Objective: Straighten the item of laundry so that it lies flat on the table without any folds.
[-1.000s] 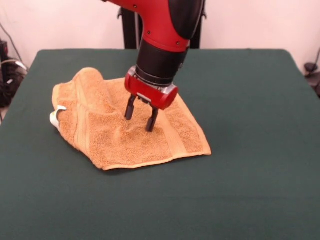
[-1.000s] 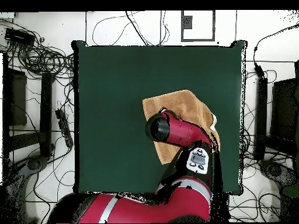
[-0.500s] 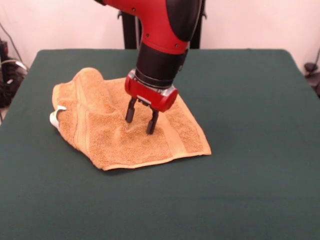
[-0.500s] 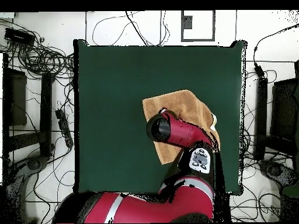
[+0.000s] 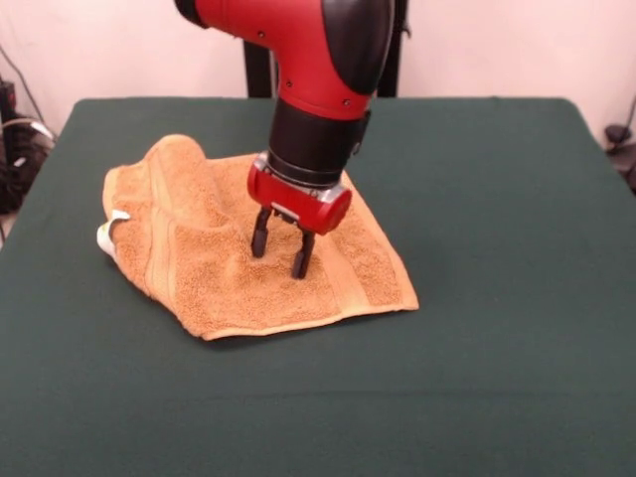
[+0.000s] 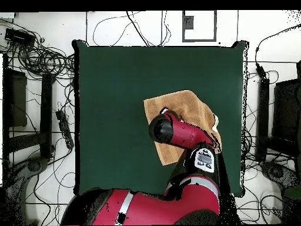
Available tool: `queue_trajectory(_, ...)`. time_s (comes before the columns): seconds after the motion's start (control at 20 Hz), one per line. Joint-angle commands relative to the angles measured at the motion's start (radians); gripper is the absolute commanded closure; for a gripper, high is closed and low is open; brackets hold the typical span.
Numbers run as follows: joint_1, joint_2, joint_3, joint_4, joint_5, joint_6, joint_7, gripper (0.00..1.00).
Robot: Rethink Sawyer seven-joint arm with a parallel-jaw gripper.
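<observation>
End effector open on towel — white tag (unreadable).

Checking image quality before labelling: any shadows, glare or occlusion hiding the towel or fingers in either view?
Front view: even lighting, no glare; the orange-tan terry towel casts a thin shadow along its near edge on the dark green felt table; the open gripper shows sharply, its black fingers touching the cloth. Overhead view: the red arm covers much of the towel and hides the fingers.
</observation>
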Motion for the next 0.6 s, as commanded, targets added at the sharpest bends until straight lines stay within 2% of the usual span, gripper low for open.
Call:
queue_trajectory(0.05, -0.024, 0.143, 0.192, 0.011, -0.015, -0.126, 0.143, 0.0)
queue_trajectory(0.25, 0.03, 0.201, 0.117, -0.036, 0.004, -0.128, 0.146, 0.0)
queue_trajectory(0.3, 0.035, 0.205, 0.11, -0.037, 0.013, -0.122, 0.149, 1.0)
queue_trajectory(0.6, 0.048, 0.209, 0.086, -0.047, 0.026, -0.095, 0.147, 1.0)
